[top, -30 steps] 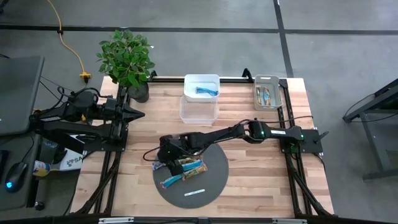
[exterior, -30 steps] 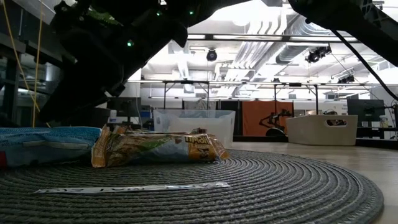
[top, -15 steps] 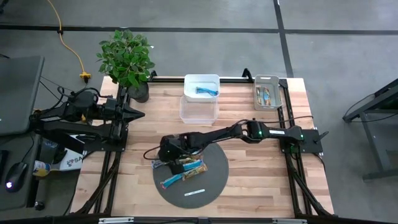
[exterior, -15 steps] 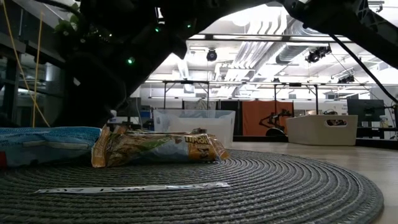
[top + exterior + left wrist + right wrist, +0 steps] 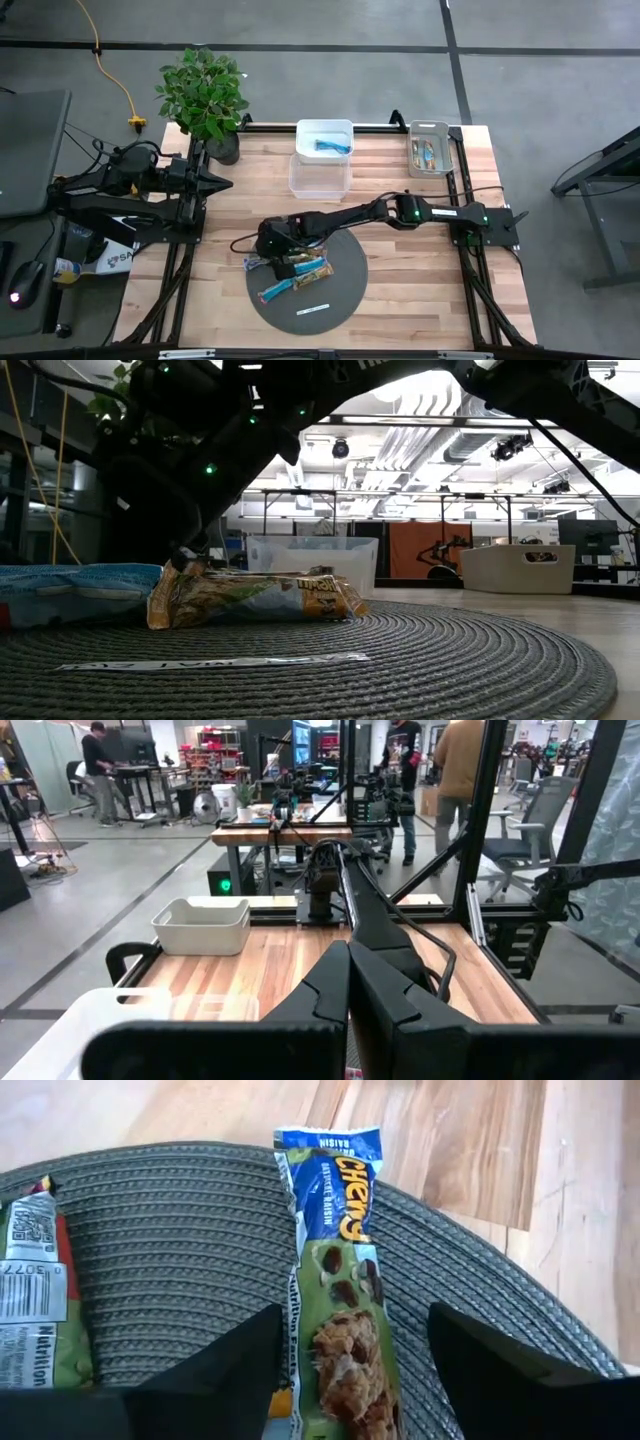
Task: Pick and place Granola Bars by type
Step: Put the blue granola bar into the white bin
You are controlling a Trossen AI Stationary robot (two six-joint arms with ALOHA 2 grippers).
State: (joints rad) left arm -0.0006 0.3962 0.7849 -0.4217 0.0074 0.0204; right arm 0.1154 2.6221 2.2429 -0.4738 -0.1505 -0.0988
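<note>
Several granola bars lie on a round dark woven mat (image 5: 340, 285). My right gripper (image 5: 352, 1320) is open low over the mat's left part (image 5: 268, 245). Its fingers stand on either side of a blue-and-green bar (image 5: 340, 1270) that lies flat on the mat, without touching it. A red-and-green bar (image 5: 35, 1305) lies beside it. A tan-and-green bar (image 5: 250, 600) and a blue bar (image 5: 70, 592) show in the low view. My left gripper (image 5: 348, 980) is shut and empty, held high over the table's left part.
A thin white strip (image 5: 313, 308) lies on the mat's near part. At the far edge stand a clear bin (image 5: 320, 178), a white bin with blue bars (image 5: 324, 143) and a grey bin with tan bars (image 5: 432, 152). A potted plant (image 5: 205, 95) stands far left.
My right gripper has gone down toward the mat's left part, over the bars. The bars have kept still.
</note>
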